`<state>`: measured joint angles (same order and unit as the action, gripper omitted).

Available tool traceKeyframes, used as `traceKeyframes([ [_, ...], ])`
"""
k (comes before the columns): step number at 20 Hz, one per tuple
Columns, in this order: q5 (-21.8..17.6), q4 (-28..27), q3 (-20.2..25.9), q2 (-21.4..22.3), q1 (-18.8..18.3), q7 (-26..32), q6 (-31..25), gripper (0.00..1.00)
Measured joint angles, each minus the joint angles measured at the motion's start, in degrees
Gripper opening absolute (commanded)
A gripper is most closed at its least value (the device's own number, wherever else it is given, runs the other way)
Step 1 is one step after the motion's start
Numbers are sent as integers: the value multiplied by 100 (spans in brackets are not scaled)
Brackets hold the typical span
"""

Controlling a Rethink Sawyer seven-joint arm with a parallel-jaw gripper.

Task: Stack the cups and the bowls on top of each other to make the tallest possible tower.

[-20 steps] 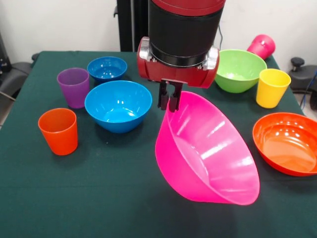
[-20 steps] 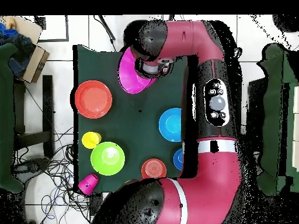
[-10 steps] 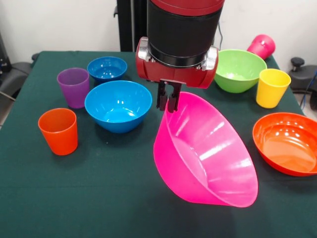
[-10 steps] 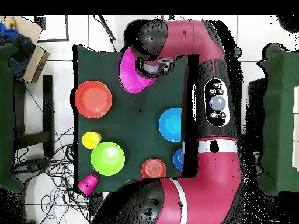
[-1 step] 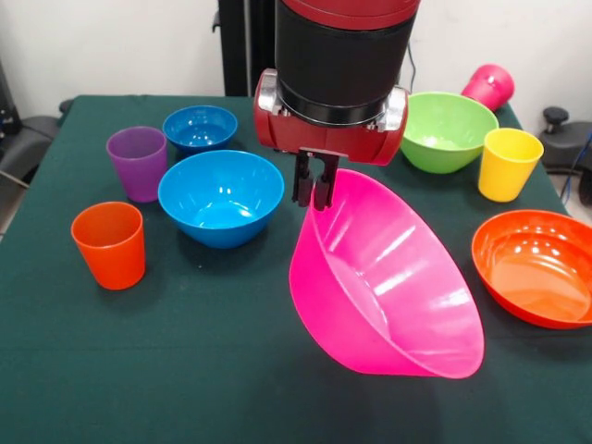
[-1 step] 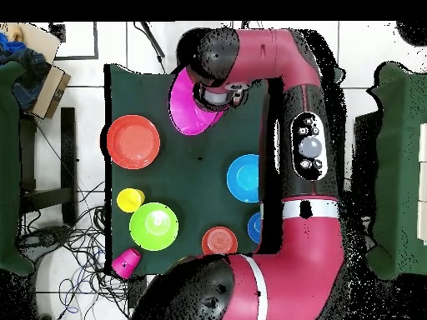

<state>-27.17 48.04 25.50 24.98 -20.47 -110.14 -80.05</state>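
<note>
From the front, we see the gripper (image 5: 314,192) pinching the upper rim of the very large pink bowl (image 5: 388,277), which hangs steeply tilted at the cloth's centre, the medium blue bowl (image 5: 221,196) at its nine o'clock. From overhead, the pink bowl sits at twelve o'clock on the green table (image 6: 200,167). We judge the base piece is being positioned; next comes levelling it down.

desk (image 5: 185,370) w/ dark green cloth. Overhead: cardboard box (image 6: 52,90) just beside desk's corner, tangled cables (image 6: 71,242) on white tiled floor (image 6: 92,42) along desk's edge.
</note>
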Motion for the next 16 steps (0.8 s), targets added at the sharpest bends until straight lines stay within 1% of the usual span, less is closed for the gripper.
traceKeyframes([
  [7, 0, -1, 0, -12, 0, 0, -1, 0],
  [16, 0, -86, 0, -145, -11, 0, 1, 0],
])
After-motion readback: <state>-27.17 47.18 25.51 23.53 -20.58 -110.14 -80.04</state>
